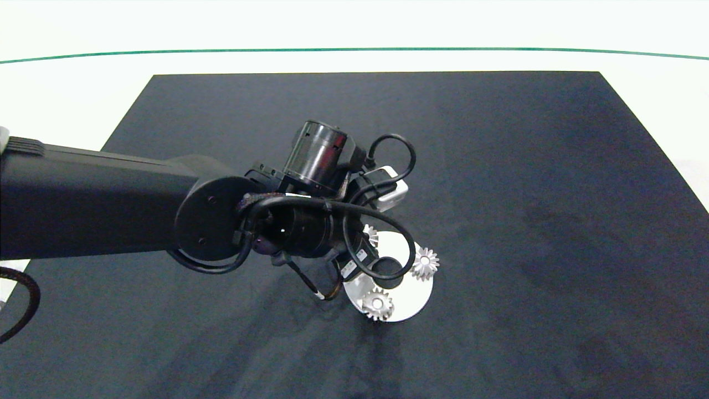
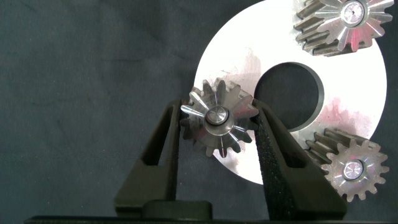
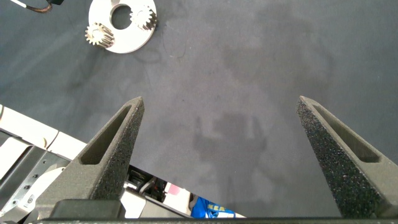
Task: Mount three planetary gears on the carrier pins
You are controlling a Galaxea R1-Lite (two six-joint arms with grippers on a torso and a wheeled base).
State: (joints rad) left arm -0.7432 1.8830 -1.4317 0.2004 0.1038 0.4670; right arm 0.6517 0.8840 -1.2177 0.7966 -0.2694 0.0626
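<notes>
**Fingers pinching the third gear over its pin**

Head view: fingers of the left gripper point(image 1: 354, 252) hidden under wrist and cables, so grip not readable here. Left arm reaching in over the dark mat point(image 1: 526, 194) to the white disc point(image 1: 410, 302). Three gears point(image 1: 376, 303) counted: one at the near rim, one at the right rim, one just peeking out at the wrist's edge. Right arm absent from this view.

Left wrist view: fingers point(image 2: 163, 146) pressed against opposite flanks of one gear, which sits at the disc's edge with a pale pin point(image 2: 217, 116) end showing in its bore. Seated fully or only started? Cannot tell. Two other gears already on pins, each with a pin end visible at centre. Three pins counted, all occupied.

Right wrist view: right gripper point(image 3: 221, 155) parked well apart from the disc, fingers spread wide, nothing between them, over bare surface. Only two gears visible on the disc from here.

Handling, as a judgement: solid metal, so stiff, small but dense, not fragile. Smooth and likely slippery; teeth give the foam pads purchase. Best taken across the toothed rim on opposite sides, leaving the bore clear and the axis upright. Likely to bind on the pin if tilted.
</notes>
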